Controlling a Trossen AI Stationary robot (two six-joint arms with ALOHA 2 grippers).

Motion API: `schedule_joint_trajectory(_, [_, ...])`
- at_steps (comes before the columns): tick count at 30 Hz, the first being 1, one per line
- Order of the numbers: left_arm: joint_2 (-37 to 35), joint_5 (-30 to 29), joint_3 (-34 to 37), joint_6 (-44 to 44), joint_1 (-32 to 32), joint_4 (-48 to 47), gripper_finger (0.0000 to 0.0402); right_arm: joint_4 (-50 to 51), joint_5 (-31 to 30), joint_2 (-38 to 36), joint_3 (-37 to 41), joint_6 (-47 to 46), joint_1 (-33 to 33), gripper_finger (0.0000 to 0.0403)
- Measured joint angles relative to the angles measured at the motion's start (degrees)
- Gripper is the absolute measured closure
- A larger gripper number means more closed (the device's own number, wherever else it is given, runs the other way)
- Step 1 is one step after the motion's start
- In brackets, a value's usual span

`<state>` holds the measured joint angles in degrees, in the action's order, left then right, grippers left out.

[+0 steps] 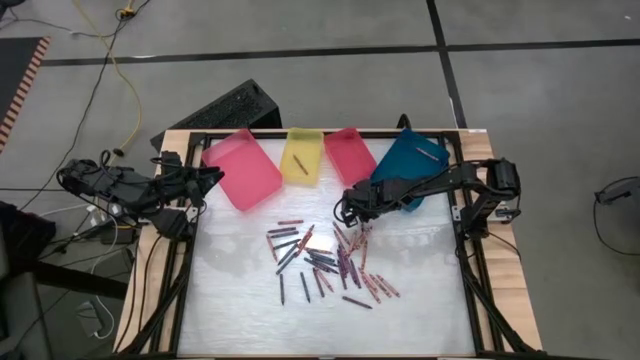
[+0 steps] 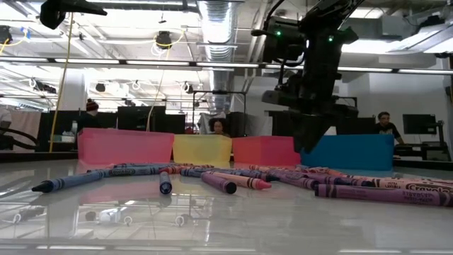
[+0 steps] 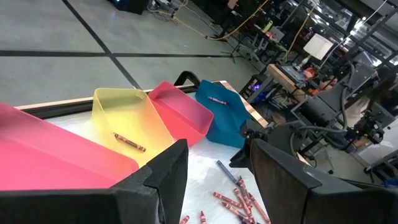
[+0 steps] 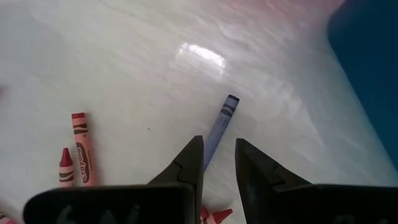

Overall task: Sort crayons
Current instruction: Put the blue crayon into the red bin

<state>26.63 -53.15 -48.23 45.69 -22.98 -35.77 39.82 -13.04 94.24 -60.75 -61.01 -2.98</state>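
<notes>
Four trays stand in a row along the far edge of the table [image 1: 420, 320]: pink tray [image 1: 241, 169], yellow tray [image 1: 303, 156], red tray [image 1: 349, 155], blue tray [image 1: 412, 166]. Taking the yellow tray as landmark, pink is on one side, red on the other, blue beyond red.

Contents: the yellow tray holds one red crayon [image 3: 130, 142]. The blue tray holds one stick [image 3: 216, 99], colour uncertain at this distance. The red tray looks empty in the high view; the pink tray's floor shows nothing.

Loose crayons [image 1: 325, 260] lie scattered on the table on the near side of the yellow and red trays, roughly two to three dozen; an exact count is not possible. Reds, purples, dark blues.

The right gripper [image 1: 349, 212] hangs low just in front of the red tray, fingers parted by a narrow gap, holding nothing; a blue-grey crayon [image 4: 221, 124] lies flat on the table just ahead of its tips. The left gripper [image 1: 205, 180] waits at the pink tray's outer edge, jaws apart and empty.

Surface: white, glossy, dark-framed. Room: grey floor with black tape lines, a yellow cable, desks, monitors; people sit beyond the trays.
</notes>
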Motion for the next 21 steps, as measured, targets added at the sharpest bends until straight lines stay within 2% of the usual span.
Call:
schedule_joint_trajectory(12, [0.02, 0.35, 0.01, 0.16, -0.01, 0.01, 0.0236, -2.75, 1.16, 4.24, -0.14, 0.72, 0.4, 0.0315])
schedule_joint_trajectory(21, [0.02, 0.34, 0.02, 0.9, -0.02, 0.04, 0.0236, -1.1, 3.32, 5.49, -0.18, 0.89, 0.66, 0.0316])
